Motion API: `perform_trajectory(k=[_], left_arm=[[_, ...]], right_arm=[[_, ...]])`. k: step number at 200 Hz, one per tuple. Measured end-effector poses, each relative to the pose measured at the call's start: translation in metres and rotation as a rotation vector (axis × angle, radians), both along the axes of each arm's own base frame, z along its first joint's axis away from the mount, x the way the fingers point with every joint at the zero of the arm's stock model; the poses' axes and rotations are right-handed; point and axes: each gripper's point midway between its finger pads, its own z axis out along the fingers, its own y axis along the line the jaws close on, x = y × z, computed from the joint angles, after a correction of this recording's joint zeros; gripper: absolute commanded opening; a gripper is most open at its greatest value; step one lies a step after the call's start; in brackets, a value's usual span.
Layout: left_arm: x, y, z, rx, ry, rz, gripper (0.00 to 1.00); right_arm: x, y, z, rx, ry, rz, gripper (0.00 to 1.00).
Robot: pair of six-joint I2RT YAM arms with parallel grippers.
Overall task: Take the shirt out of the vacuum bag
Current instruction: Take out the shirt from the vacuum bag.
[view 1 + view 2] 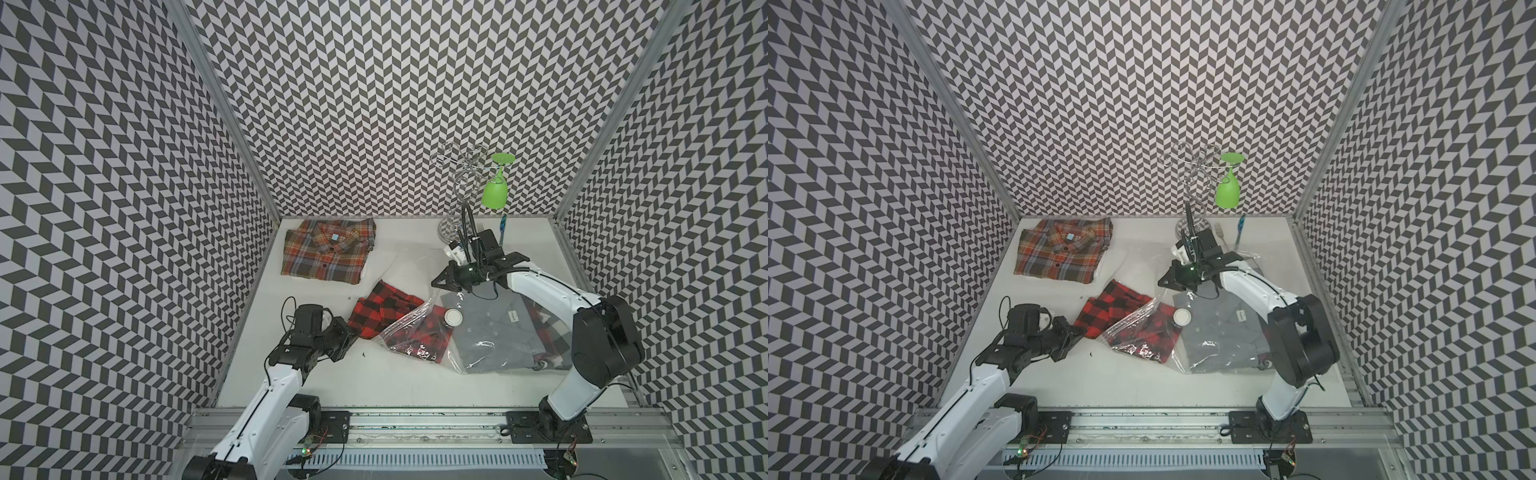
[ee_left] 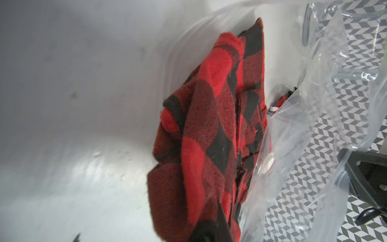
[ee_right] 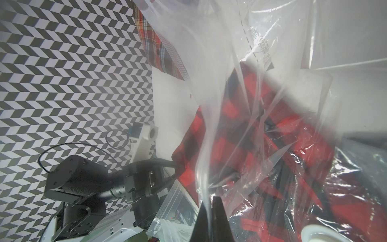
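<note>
Left gripper (image 1: pixel 352 332), lower left of centre in both top views: jaws clenched on the near corner of the red-and-black checked shirt (image 1: pixel 382 309). The left wrist view shows its dark fingertips (image 2: pixel 204 232) pinching the cloth at the frame's lower edge.

Right gripper (image 1: pixel 439 284), right of centre: jaws closed on a fold of clear film belonging to the vacuum bag (image 1: pixel 409 323). In the right wrist view the film rises from between the black fingers (image 3: pixel 217 222) at the bottom of the frame.

Vacuum bag: transparent and crinkled, lying on the white table (image 1: pixel 374 386) in the lower right of the tabletop. It lies between the two grippers and reaches under the right arm. Its round white valve (image 1: pixel 453 318) faces up, just below the right gripper in the picture.

Checked shirt: partly out of the bag. Its bare left portion lies on the table toward the left gripper; its right portion is covered by plastic.

A folded grey shirt (image 1: pixel 490 336) lies under film to the right of the valve; whether it shares the same bag cannot be told.

Background: a folded orange plaid shirt (image 1: pixel 328 249) in the upper left of the tabletop, well apart from both grippers. A wire rack (image 1: pixel 459 183) at the rear carries an inverted green glass (image 1: pixel 495 189). A fork (image 1: pixel 1221 235) and a blue toothbrush (image 1: pixel 1239 230) lie beside the rack's base.
</note>
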Motion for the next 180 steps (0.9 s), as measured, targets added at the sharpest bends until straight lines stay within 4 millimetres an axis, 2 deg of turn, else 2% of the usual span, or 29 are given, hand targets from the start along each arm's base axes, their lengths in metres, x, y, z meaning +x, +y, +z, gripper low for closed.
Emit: perform_trajectory(k=[31,58,86,109,145,151,167,180], left_arm=[[-0.021,0.047,-0.008,-0.017,0.035,0.13,0.0],[-0.043,0.074,-0.014,-0.038,0.064,0.222,0.0],[-0.055,0.103,-0.013,-0.077,0.071,0.358,0.0],[-0.061,0.118,-0.01,-0.099,0.072,0.442,0.0],[-0.069,0.122,-0.005,-0.114,0.084,0.483,0.0],[-0.07,0.122,-0.006,-0.111,0.091,0.484,0.11],[-0.075,0.124,-0.009,-0.09,0.114,0.482,0.49],[-0.076,0.126,-0.007,-0.056,0.133,0.478,0.62]], right_arm=[[0.001,-0.002,-0.001,-0.007,-0.002,-0.008,0.0],[0.002,-0.003,-0.002,-0.008,-0.001,-0.011,0.0],[0.002,-0.003,-0.002,-0.009,-0.001,-0.011,0.0],[0.002,-0.003,-0.003,-0.01,-0.005,-0.007,0.0],[0.002,-0.003,-0.003,-0.011,-0.007,-0.004,0.0],[0.001,-0.003,-0.004,-0.011,-0.006,-0.003,0.0],[0.001,-0.003,-0.004,-0.011,-0.005,-0.002,0.0],[0.001,-0.003,-0.005,-0.012,-0.006,-0.001,0.0]])
